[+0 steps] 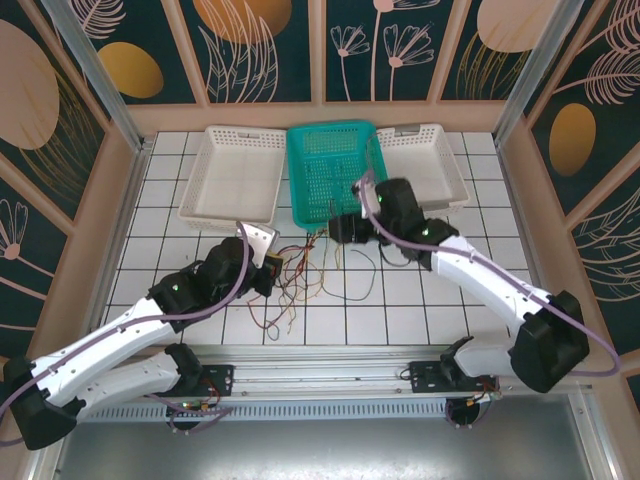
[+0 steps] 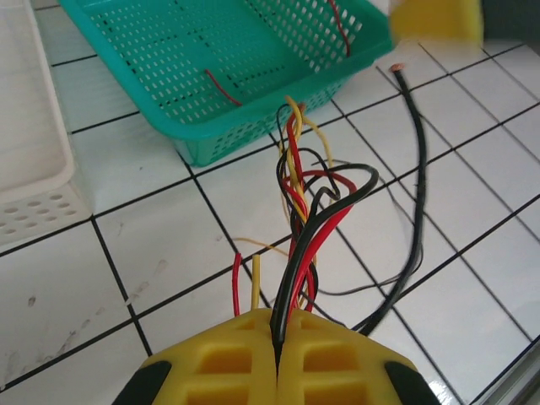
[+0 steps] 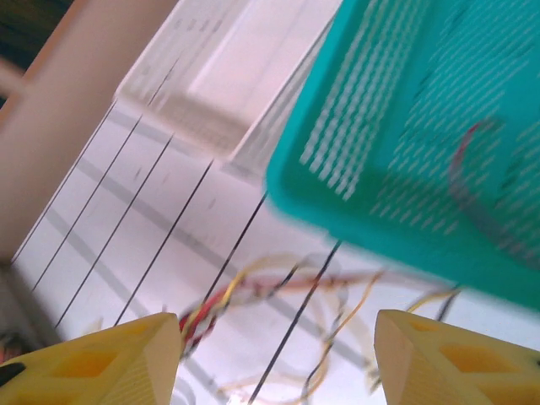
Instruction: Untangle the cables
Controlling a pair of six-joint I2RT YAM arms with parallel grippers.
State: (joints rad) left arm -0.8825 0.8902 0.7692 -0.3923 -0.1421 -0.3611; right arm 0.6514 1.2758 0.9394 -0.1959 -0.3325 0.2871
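— What was the largest thing there?
— The tiled table [image 1: 470, 300], filling the middle of the overhead view. Along its upper edge sat three baskets in a row: a left white basket [image 1: 200, 185], a teal basket [image 1: 300, 180] in the centre, and a right white basket [image 1: 445, 150].
— And the cables?
— The cables [image 1: 300, 280] lay tangled on the tiles just below the teal basket, near the centre of the frame. A loose red wire [image 2: 224, 87] lay inside that basket.
— Was anything in the way?
— The right arm [image 1: 480, 270] crossed over the teal basket's lower right corner and hid it.
— The grippers?
— The left gripper [image 2: 277, 337] was clamped on a bunch of the cables. The right gripper [image 3: 278, 354] was spread wide above the tangle, gripping nothing.
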